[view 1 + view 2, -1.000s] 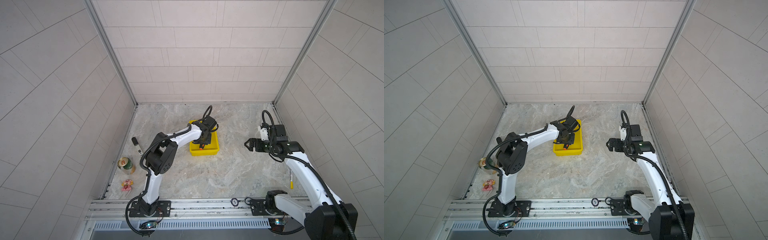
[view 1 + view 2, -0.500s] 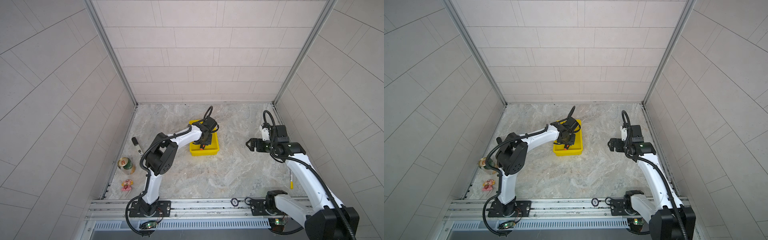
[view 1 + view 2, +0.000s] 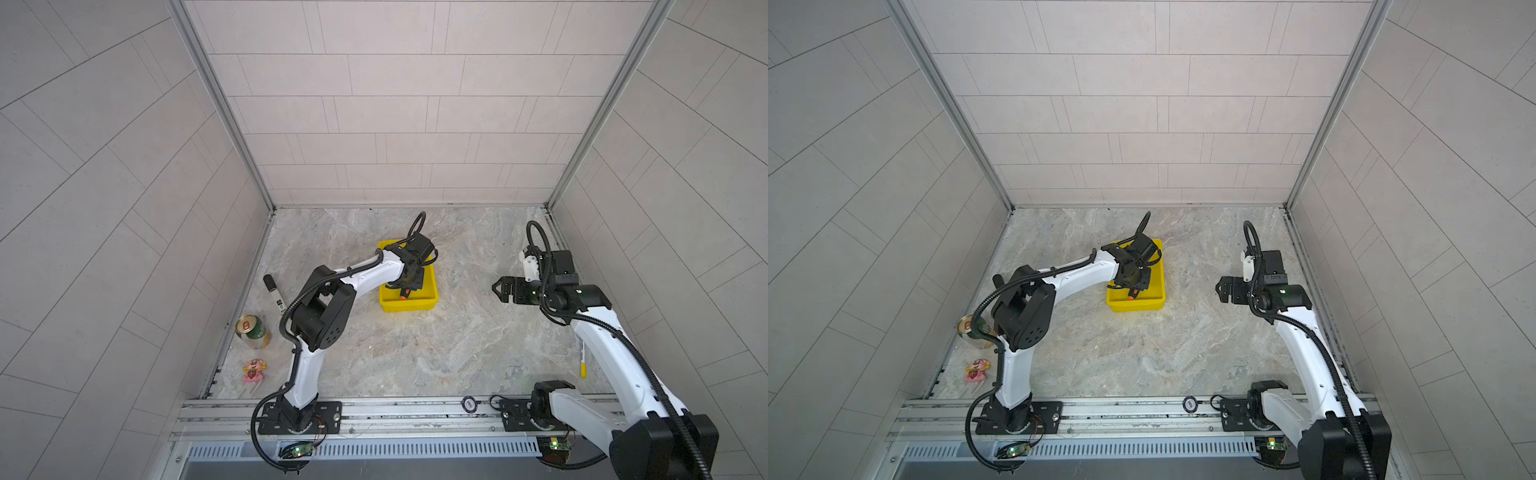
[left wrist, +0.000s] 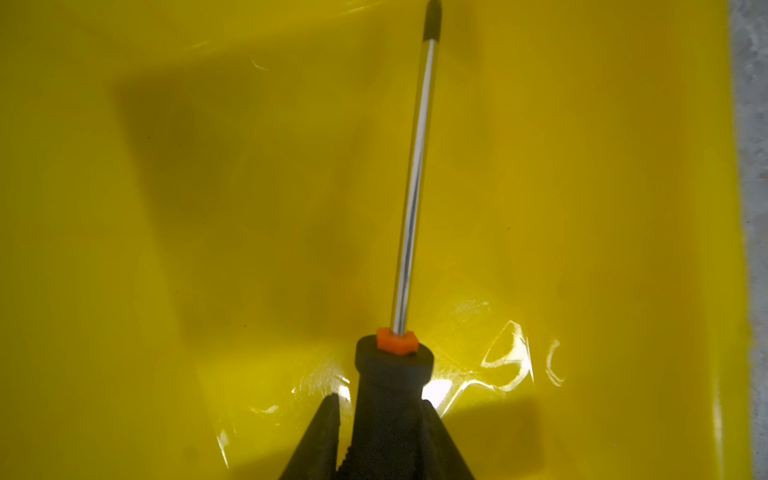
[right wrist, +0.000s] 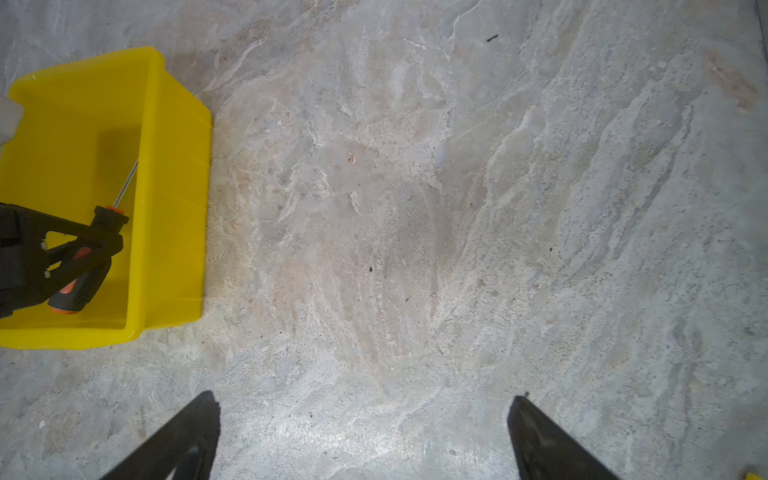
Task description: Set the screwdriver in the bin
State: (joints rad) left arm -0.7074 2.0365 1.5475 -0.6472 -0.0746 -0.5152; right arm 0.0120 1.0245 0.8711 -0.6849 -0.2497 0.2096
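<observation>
The yellow bin (image 3: 408, 306) (image 3: 1136, 306) stands mid-table. My left gripper (image 3: 408, 283) (image 3: 1133, 282) reaches down into it, shut on the black handle of the screwdriver (image 4: 411, 199). The shaft points along the bin's glossy floor (image 4: 166, 208), and the orange end of the handle (image 3: 402, 296) sticks out behind the jaws. In the right wrist view the screwdriver (image 5: 79, 286) lies low inside the bin (image 5: 174, 208). My right gripper (image 3: 496, 289) (image 5: 363, 401) hovers open over bare table to the right of the bin, holding nothing.
Along the left wall lie a black-capped marker (image 3: 274, 293), a drink can (image 3: 252, 330) and a small strawberry toy (image 3: 253, 370). A white-and-yellow pen (image 3: 582, 359) lies by the right wall. A small round disc (image 3: 468, 403) sits on the front rail.
</observation>
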